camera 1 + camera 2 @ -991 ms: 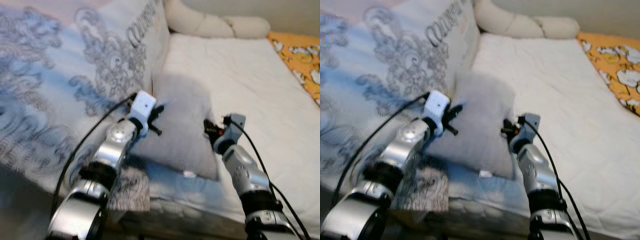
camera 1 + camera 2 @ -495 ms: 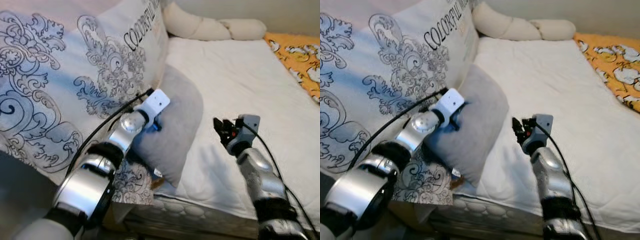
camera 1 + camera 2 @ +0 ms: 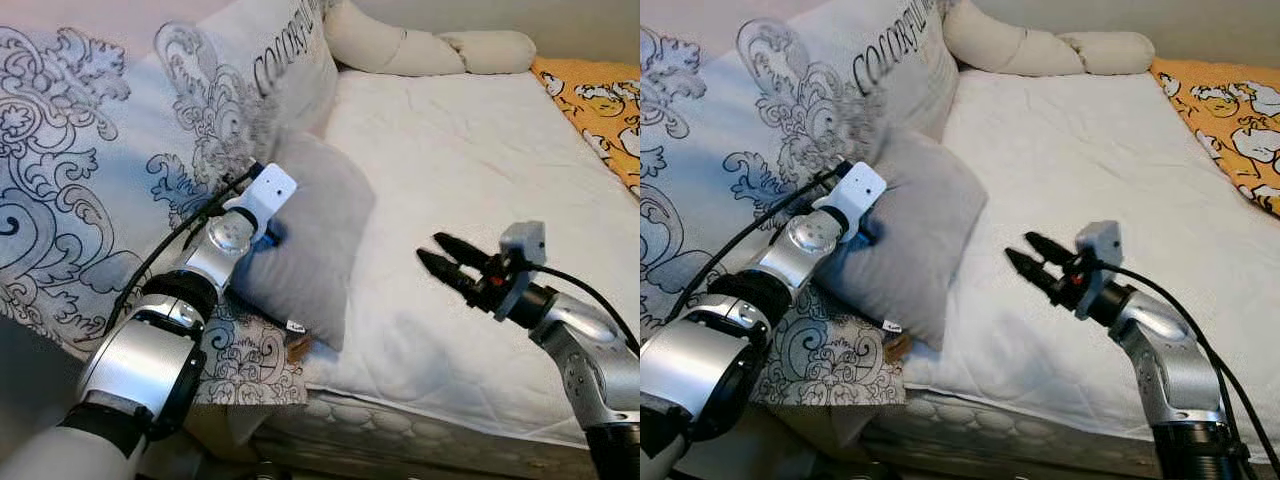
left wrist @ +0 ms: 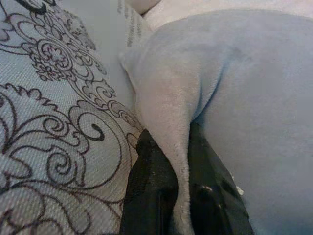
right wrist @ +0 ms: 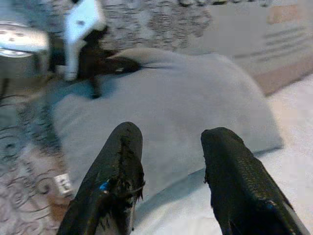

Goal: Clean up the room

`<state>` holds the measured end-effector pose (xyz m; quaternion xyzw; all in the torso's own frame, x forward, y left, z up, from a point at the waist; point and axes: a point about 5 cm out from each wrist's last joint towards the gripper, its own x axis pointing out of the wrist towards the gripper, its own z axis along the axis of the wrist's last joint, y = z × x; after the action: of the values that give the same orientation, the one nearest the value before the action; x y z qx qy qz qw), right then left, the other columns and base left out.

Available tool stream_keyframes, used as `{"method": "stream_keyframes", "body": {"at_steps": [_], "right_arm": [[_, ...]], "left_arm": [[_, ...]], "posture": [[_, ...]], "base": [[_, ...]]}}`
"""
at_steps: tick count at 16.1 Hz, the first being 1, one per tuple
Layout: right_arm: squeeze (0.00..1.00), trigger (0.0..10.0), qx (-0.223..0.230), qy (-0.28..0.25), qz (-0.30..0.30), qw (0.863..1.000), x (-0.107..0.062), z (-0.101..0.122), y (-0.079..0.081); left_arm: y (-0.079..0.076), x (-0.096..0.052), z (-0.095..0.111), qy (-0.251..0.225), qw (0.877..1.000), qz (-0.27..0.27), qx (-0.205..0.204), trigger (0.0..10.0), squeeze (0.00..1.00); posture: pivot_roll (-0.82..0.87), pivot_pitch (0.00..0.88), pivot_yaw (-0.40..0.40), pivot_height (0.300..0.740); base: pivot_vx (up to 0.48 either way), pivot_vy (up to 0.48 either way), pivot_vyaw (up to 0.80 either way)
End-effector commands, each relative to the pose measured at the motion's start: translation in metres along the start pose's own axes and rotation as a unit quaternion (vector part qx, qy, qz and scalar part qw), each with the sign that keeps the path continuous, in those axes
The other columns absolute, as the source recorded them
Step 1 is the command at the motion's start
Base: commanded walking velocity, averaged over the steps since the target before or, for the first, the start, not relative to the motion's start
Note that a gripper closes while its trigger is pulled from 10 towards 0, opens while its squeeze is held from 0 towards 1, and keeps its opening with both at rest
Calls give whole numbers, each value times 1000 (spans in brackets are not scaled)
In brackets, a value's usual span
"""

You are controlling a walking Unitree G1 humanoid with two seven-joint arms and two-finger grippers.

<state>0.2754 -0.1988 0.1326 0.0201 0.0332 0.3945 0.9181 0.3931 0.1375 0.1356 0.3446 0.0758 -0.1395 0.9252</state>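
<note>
A small grey pillow (image 3: 305,235) leans against a large patterned pillow (image 3: 120,170) at the left edge of the white bed (image 3: 470,150). My left gripper (image 3: 272,232) is shut on the grey pillow's left edge; in the left wrist view its black fingers (image 4: 151,186) pinch a fold of the grey fabric (image 4: 230,93). My right gripper (image 3: 440,256) hovers open above the mattress, to the right of the grey pillow and apart from it. In the right wrist view its fingers (image 5: 117,166) point at the grey pillow (image 5: 171,122).
A long cream bolster (image 3: 430,48) lies along the bed's far end. An orange patterned blanket (image 3: 600,100) covers the far right corner. The mattress's front edge (image 3: 400,425) runs below the arms. The patterned pillow hangs over that edge at the left.
My right gripper has let go of the grey pillow, opened and swung right, away from it. The left gripper has closed on the pillow and drawn it left against the patterned pillow.
</note>
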Motion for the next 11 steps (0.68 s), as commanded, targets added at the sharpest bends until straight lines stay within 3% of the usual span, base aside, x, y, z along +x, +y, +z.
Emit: {"method": "stream_keyframes", "body": {"at_steps": [1, 3, 5, 6, 7, 8, 9, 10, 11], "right_arm": [[0, 10000, -5, 7, 24, 1000, 0, 3, 2], [0, 10000, -4, 12, 38, 999, 0, 4, 4], [0, 10000, -2, 21, 65, 998, 2, 3, 9], [0, 10000, 0, 20, 69, 997, 2, 3, 10], [0, 10000, 3, 18, 71, 997, 2, 3, 10], [0, 10000, 4, 17, 73, 997, 2, 3, 10], [0, 10000, 5, 16, 73, 997, 2, 3, 11], [0, 10000, 5, 16, 75, 997, 1, 3, 11], [0, 10000, 7, 25, 68, 997, 0, 0, 11]], "left_arm": [[10, -2, -2, 1, 999, 45, 13, 10000, 0], [8, -3, -3, 0, 997, 72, 9, 10000, 0], [-15, -3, -4, -15, 998, 41, 34, 10000, 0], [-18, -4, -6, -10, 999, 39, 36, 10000, 0], [-18, -4, -10, 5, 999, 38, 13, 10000, 0], [-16, -4, -11, 9, 999, 37, -9, 10000, 459], [-16, -4, -11, 8, 999, 36, -15, 10000, 459], [-12, -4, -10, 0, 999, 44, -24, 10000, 1000], [-6, -5, -8, -17, 998, 59, -35, 10000, 1000]], "posture": [[-8, 0, 48, 740], [-3, 0, 42, 740], [9, 0, 30, 740], [12, 0, 29, 740], [12, 0, 31, 740], [13, 0, 31, 740], [13, 0, 31, 740], [14, 0, 32, 740], [13, 0, 34, 740]], "base": [[0, 0, 0], [0, 0, 0], [0, 0, 0], [0, 0, 0], [0, 0, 0], [0, 0, 0], [0, 0, 0], [0, 0, 0], [0, 0, 0]]}}
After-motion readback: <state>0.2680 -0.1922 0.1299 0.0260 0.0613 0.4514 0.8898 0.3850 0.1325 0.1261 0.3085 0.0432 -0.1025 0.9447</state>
